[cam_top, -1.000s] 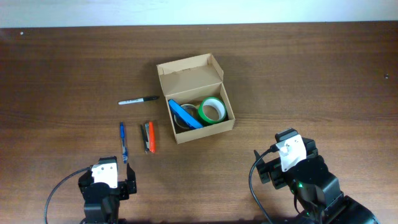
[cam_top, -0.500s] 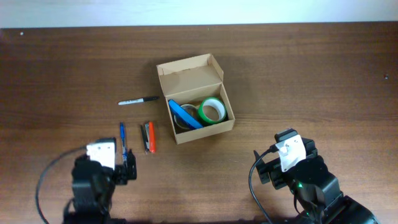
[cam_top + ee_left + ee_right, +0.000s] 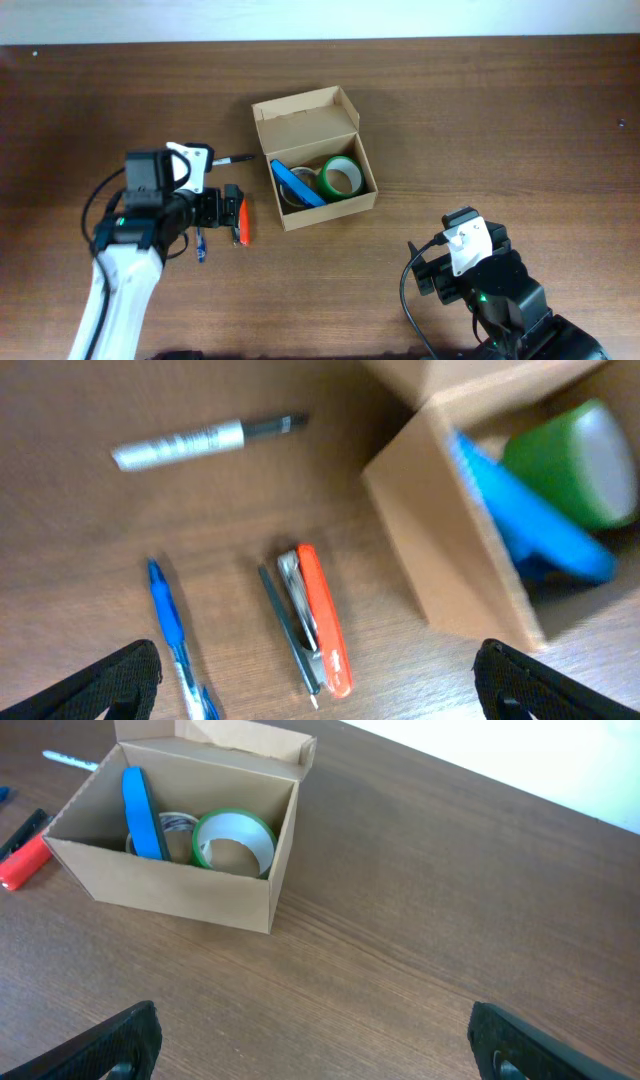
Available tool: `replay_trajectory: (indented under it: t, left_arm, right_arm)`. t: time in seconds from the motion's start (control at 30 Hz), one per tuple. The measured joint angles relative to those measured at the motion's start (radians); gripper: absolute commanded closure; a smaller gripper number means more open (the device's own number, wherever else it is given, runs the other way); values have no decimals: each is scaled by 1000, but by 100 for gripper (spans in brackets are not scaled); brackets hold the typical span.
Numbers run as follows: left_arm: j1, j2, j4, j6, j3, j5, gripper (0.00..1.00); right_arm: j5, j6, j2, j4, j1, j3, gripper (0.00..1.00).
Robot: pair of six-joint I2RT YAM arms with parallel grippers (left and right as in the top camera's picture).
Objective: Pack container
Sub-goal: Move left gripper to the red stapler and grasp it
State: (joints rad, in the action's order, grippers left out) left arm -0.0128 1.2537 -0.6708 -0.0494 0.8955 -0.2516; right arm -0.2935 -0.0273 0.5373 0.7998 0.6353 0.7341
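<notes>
Two hands are seen, both spread wide with nothing between the jaws. The right hand (image 3: 320, 1055) is parked nearest the robot, well apart from the container (image 3: 315, 155) on its near right side, and touches nothing.

The left hand (image 3: 222, 208) hangs just left of the container, above the loose items on the tabletop (image 3: 480, 120). Directly under it an orange tool (image 3: 322, 615) is seen, with a dark slim piece (image 3: 285, 625) lying against its side. A blue pen (image 3: 170, 630) lies further left of the container, and a marker (image 3: 200, 442) lies beyond both, level with the container's far left corner.

The container itself sits near the middle of the tabletop, open. A blue roll (image 3: 140, 805) stands on edge against its left wall and a green roll (image 3: 235, 840) leans on its right; a third, paler roll is partly hidden between them. The flap lid (image 3: 305, 112) is raised at the far side.

The step in hand is judged to be the pick-up of a loose item by the left hand, most likely the orange tool. A straight descent would be called for, with the jaws set across the tool's narrow width. Care is needed so that the dark piece is not pinched along with it. A lift over the container's left wall would be needed afterwards.
</notes>
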Motion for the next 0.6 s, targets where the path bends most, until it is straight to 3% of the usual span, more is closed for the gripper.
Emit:
replay_trajectory:
  t: [0.43,0.6]
  left_arm:
    - [79,316,-212,5,190,13,0]
    - [113,394,-227,97,202,50,1]
  right_arm:
    - [0,0,0,0,0,0,1]
    - [0,0,0,0,0,0,1]
